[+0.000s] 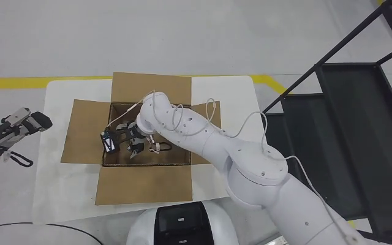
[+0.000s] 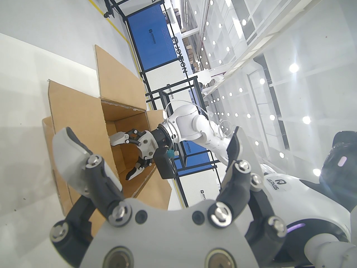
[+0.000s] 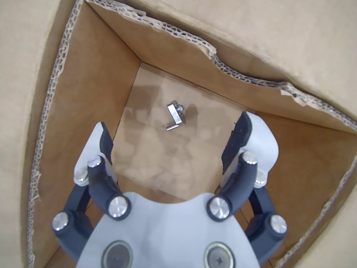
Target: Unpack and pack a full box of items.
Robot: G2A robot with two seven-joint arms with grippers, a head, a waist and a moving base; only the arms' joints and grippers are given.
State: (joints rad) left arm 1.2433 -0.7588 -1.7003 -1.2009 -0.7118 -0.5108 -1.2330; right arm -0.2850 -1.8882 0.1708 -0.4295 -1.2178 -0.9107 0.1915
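An open cardboard box (image 1: 150,89) stands on the white table (image 1: 66,97) with all flaps folded out. My right gripper (image 1: 127,139) is down inside it, open and holding nothing. In the right wrist view this gripper (image 3: 173,129) hovers above a small metal bracket (image 3: 175,115) lying alone on the box floor (image 3: 145,152). My left gripper (image 2: 152,143) is open and empty, off the table's left side (image 1: 24,122). From there it looks across at the box (image 2: 81,112) and at the right gripper (image 2: 122,157) inside.
A dark metal shelf rack stands close to the table's right side. A yellow line (image 1: 55,79) runs on the floor behind the table. The box flaps (image 1: 82,131) cover much of the tabletop around the box.
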